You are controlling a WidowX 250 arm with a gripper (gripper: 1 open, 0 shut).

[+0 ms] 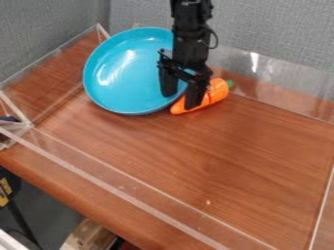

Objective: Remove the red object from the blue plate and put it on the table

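The turquoise-blue plate sits at the back left of the wood-grain table, and nothing lies in it. The small orange-red carrot toy lies on the table just right of the plate's front-right rim. My black gripper hangs straight down over the plate's rim, just left of the carrot. Its jaws are apart and hold nothing. The right finger hides part of the carrot's middle.
Low clear acrylic walls edge the table on all sides. A grey panel stands behind the back wall. The front edge of the table drops off toward the floor at the lower left.
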